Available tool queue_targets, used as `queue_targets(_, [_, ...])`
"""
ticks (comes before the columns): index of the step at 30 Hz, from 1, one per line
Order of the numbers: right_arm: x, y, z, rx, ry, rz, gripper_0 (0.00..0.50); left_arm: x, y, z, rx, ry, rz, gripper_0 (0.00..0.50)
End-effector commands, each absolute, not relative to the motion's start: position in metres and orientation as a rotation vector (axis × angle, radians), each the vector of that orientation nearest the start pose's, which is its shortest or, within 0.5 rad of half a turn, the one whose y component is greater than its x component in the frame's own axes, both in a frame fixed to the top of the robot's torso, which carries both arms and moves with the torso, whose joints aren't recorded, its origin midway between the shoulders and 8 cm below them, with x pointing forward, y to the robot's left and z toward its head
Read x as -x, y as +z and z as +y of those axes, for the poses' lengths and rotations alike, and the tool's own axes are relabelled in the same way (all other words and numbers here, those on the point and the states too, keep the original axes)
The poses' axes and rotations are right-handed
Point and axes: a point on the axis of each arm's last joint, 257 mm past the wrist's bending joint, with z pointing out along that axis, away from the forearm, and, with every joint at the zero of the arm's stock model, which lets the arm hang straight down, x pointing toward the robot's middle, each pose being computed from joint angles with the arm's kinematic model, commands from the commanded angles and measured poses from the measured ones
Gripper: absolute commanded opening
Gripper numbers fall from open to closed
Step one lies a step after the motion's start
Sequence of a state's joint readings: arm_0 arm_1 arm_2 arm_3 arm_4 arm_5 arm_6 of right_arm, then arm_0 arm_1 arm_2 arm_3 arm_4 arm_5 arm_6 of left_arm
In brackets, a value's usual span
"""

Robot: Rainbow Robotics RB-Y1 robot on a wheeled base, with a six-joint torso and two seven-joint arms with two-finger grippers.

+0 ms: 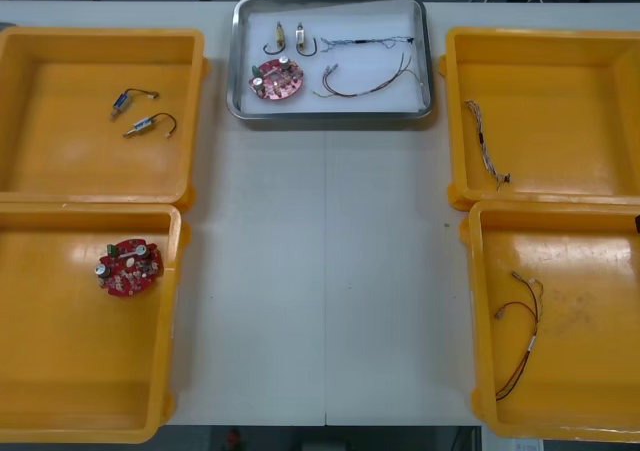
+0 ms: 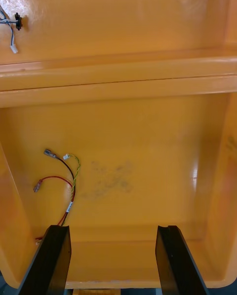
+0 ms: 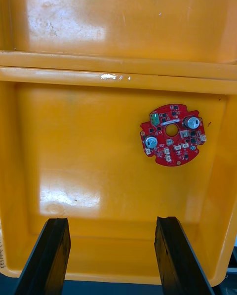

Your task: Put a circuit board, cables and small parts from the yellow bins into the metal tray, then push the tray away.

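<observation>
Tray [image 1: 330,117] far centre betw bins [image 1: 100,33]; board [image 1: 276,79], cables [image 1: 365,86] in it.

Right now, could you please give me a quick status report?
Left hand open, circuit board ahead. Right hand open, red and yellow cable ahead. Metal tray loaded, far edge. Nothing blocking.

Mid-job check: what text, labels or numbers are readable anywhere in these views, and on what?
Nothing reads clearly.
Red circuit board in the near left bin: any print is too small to read.
White sleeve on the red and yellow cable: too small to read.
Dark marks at that bin's edge: cut off, unreadable.
</observation>
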State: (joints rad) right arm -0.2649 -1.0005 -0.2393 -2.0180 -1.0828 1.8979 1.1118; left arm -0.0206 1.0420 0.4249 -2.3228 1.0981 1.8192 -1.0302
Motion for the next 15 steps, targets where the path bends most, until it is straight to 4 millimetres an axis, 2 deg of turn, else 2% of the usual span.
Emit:
queue_targets(1, [-0.3738,-0.1255,-0.4003,-0.185,0.006,2.759,0.500,-0.3412,-0.1031,0.4003,0.170,0.103,2.600,0.500])
queue_targets(15, [-0.3738,-0.1255,-0.4003,-0.185,0.006,2.759,0.500,-0.3412,-0.1031,0.4003,0.170,0.103,2.600,0.500])
